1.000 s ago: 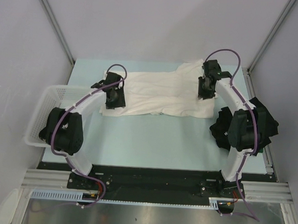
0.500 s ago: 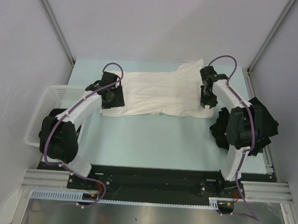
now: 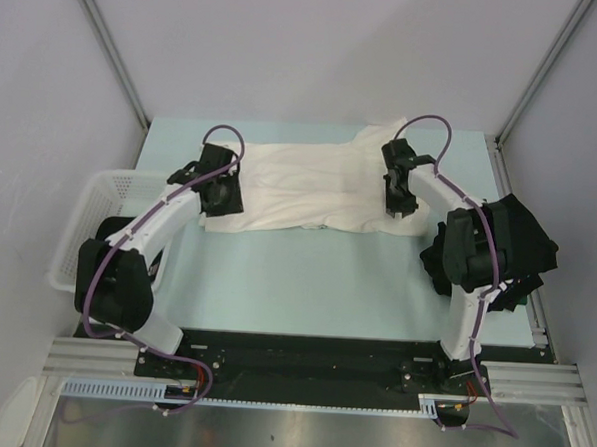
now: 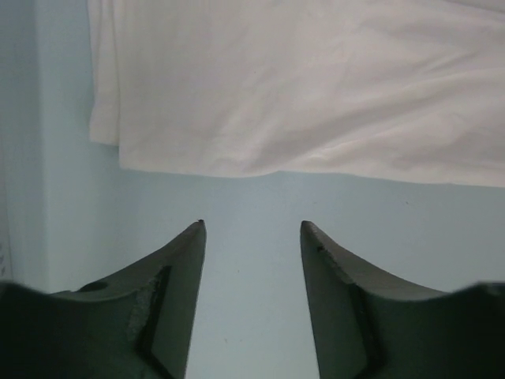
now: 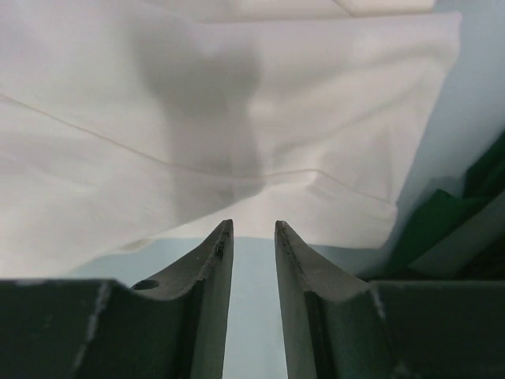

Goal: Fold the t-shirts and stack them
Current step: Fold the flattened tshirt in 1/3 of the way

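left end effector [image 4: 252, 223] open | right end effector [image 5: 253, 223] narrowly open — cream t-shirt [image 3: 311, 179] just ahead

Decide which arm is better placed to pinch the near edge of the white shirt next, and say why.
Probably the right. The right gripper almost touches the shirt; the left gripper has bare table before the cloth.

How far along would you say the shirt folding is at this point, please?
Done: the white shirt lies flat, apparently folded lengthwise. In hand: the left pincer and right pincer hover open and empty at its ends. Left: folding it across, then the black shirts heaped on the right.
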Controlling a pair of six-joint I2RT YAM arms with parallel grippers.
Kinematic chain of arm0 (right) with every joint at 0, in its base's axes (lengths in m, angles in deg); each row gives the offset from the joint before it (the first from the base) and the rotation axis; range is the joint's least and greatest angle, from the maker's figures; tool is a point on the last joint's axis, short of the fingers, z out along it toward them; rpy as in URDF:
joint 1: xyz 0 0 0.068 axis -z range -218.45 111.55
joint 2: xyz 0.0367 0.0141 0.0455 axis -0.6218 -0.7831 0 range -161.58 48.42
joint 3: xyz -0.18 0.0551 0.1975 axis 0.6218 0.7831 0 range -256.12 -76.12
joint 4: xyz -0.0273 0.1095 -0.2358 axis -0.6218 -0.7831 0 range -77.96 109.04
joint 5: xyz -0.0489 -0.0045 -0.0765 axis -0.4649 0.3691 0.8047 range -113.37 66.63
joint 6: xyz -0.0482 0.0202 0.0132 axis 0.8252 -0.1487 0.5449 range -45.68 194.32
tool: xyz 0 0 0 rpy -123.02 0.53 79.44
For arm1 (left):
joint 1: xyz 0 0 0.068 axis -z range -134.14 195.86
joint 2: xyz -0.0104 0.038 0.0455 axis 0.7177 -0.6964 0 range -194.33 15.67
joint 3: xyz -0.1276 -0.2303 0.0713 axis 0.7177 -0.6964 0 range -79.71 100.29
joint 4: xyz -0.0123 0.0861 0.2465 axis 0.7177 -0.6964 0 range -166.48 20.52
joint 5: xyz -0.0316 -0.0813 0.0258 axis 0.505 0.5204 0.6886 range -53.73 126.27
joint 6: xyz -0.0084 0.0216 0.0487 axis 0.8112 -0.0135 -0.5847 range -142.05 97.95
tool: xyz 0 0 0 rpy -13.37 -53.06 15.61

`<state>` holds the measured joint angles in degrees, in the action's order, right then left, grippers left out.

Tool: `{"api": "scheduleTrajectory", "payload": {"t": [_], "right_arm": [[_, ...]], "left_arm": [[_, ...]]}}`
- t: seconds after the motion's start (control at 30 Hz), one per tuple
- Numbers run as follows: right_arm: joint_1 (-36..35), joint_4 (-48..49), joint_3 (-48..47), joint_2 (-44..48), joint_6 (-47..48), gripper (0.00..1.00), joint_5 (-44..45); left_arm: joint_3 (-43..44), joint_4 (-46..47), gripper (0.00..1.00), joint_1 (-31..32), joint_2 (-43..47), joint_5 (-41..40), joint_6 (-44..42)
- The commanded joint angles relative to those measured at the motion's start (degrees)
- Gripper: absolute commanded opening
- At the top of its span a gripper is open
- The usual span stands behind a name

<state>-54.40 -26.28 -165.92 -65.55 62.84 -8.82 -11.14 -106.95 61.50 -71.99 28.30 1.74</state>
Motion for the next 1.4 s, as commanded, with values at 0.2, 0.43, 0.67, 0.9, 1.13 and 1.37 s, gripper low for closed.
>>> {"api": "scheduleTrajectory", "payload": {"t": [0.2, 0.43, 0.67, 0.9, 1.13, 1.37], "right_arm": [[-0.1, 5.5, -5.4, -4.1, 3.1, 0.16, 2.1], [1.8, 6.6, -9.8, -7.7, 5.1, 0.00, 2.5], [2.8, 8.5, -12.3, -11.0, 4.8, 0.00, 1.2], [2.3, 12.1, -10.9, -13.5, 4.5, 0.00, -0.3], [2.0, 12.5, -8.0, -13.8, 4.2, 0.00, -2.5], [2.1, 11.7, -4.7, -14.3, 1.5, 0.00, -5.6]], "left_arm": [[5.0, 2.9, 0.00, -0.7, -5.4, 0.1, -1.7], [10.3, 4.9, 0.00, -1.0, -12.3, 0.1, -2.4], [14.9, 8.5, 0.00, -1.7, -20.6, 0.8, -1.6], [16.6, 10.8, 0.00, -2.5, -27.6, 1.6, 0.6], [15.5, 11.5, 0.00, -2.5, -30.5, 1.6, 0.9], [15.0, 11.0, 0.00, -2.5, -31.7, 2.0, 1.2]]}}
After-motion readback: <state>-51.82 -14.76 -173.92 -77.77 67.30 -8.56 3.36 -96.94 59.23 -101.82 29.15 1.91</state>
